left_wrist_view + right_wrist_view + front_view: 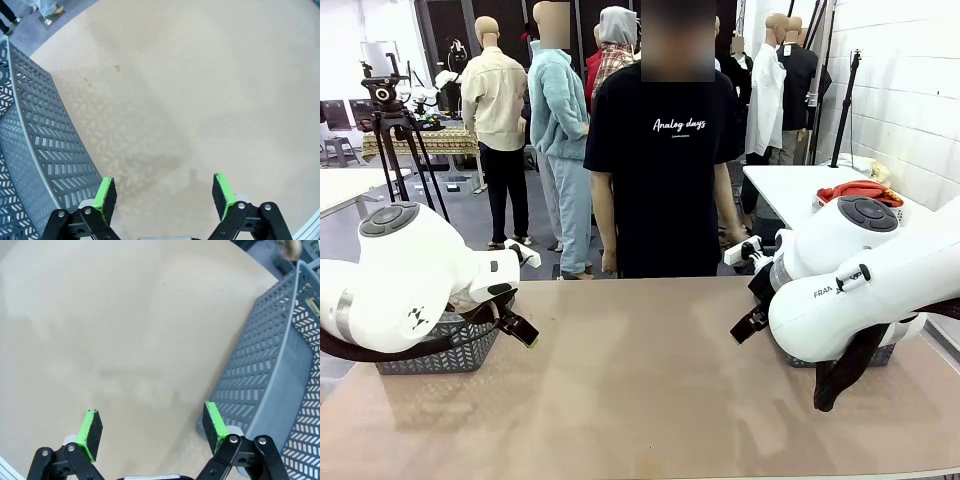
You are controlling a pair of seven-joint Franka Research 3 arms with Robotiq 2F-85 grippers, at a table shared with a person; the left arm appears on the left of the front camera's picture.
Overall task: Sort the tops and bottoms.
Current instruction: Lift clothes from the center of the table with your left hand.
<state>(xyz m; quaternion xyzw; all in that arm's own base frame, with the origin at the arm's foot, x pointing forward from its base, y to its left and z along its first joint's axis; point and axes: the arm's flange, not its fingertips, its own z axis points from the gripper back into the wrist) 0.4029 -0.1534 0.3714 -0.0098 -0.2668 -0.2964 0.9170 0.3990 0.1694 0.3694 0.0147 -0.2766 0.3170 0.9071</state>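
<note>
Across the counter (640, 400) from the robot stands a person (660, 170) whose black T-shirt reads "Analog days" in white script; the right arm (860, 290) shows the letters "FRAN" on its casing; a grey lattice basket (445, 352) sits behind the left arm and a second basket (270, 365) sits just beside the right claw (152, 427), and I cannot tell what is inside either; orange-red cloth (860, 190) lies on a white table (790, 185) farther back at the right, its long axis running left to right; the left claw (165, 195) and the right claw both hang over bare counter, jaws wide apart, gripping nothing.
</note>
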